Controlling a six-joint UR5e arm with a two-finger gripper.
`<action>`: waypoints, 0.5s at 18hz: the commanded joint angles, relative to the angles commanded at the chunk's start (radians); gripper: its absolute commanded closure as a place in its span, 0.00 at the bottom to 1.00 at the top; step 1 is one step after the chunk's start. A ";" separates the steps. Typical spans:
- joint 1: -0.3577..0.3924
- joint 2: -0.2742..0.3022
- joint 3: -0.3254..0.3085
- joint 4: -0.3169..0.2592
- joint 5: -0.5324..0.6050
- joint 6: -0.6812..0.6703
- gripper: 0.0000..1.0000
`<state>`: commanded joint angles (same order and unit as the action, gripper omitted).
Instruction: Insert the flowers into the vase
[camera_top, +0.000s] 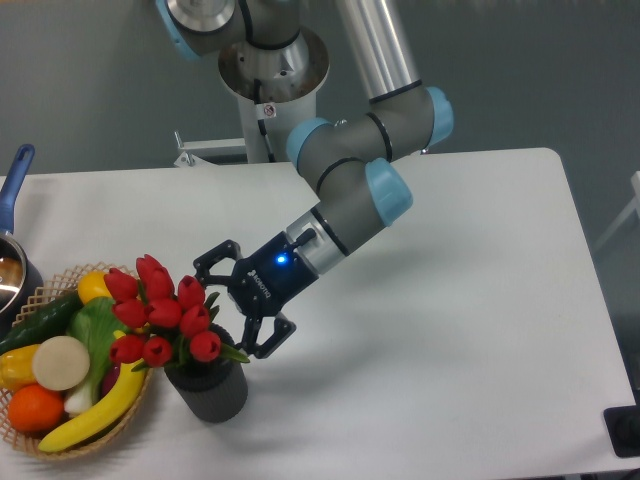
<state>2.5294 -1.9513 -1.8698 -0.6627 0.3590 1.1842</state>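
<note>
The flowers (160, 312), a bunch of red tulip buds with green leaves, stand with their stems in the dark grey vase (212, 392) at the front left of the table. The buds lean left, over the edge of the wicker basket. My gripper (227, 308) is just right of the bunch at bud height and backs away to the right. It is open, with one finger behind the buds and one in front above the vase rim. I see no finger pressing on the flowers.
A wicker basket (44, 292) of fruit and vegetables sits directly left of the vase and touches the bunch. A pot with a blue handle (16, 175) is at the far left edge. The arm's base column (268, 90) stands behind the table.
</note>
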 joint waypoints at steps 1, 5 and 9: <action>0.014 0.008 -0.006 0.000 0.000 0.006 0.01; 0.078 0.038 -0.005 -0.006 0.005 0.005 0.00; 0.158 0.055 0.006 -0.008 0.058 0.008 0.00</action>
<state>2.6874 -1.8960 -1.8638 -0.6703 0.4168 1.1919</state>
